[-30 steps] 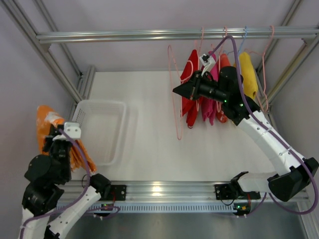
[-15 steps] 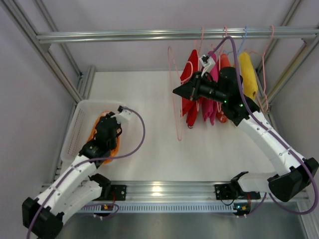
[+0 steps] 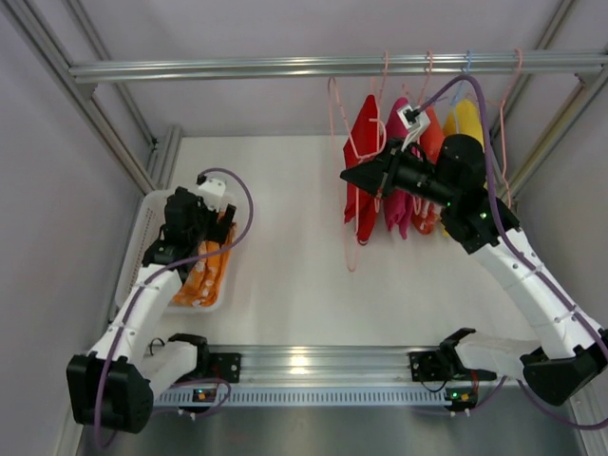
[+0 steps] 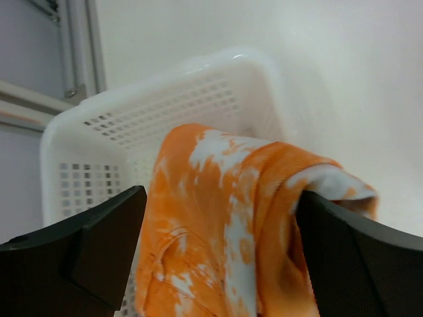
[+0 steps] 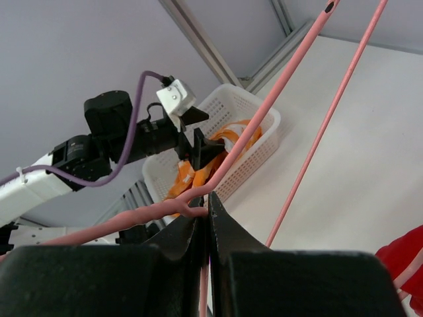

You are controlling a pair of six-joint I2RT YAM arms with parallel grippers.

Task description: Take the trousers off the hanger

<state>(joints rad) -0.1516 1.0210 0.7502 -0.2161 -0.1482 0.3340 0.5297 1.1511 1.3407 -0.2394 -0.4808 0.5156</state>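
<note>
The trousers (image 3: 203,273), orange with white blotches, lie draped in the white basket (image 3: 152,223) at the left. My left gripper (image 3: 211,226) hovers just over them with its jaws wide open. In the left wrist view the trousers (image 4: 198,224) fill the gap of the left gripper (image 4: 221,201), and the right finger (image 4: 357,264) touches the cloth. My right gripper (image 3: 347,176) is shut on the thin pale pink hanger (image 3: 352,252), which is bare and hangs below the rail. In the right wrist view the right gripper (image 5: 208,210) pinches the hanger (image 5: 264,112) at its twisted neck.
A metal rail (image 3: 237,68) crosses the back. On it hang a red garment (image 3: 361,166), a magenta one (image 3: 397,195), an orange-red one (image 3: 430,142) and a yellow one (image 3: 465,119), with a blue hanger (image 3: 466,65). Frame posts stand at both sides.
My left arm swung from the far left to over the basket with the trousers, then opened and let them go into it. My right gripper shifted slightly right with the hanger.
</note>
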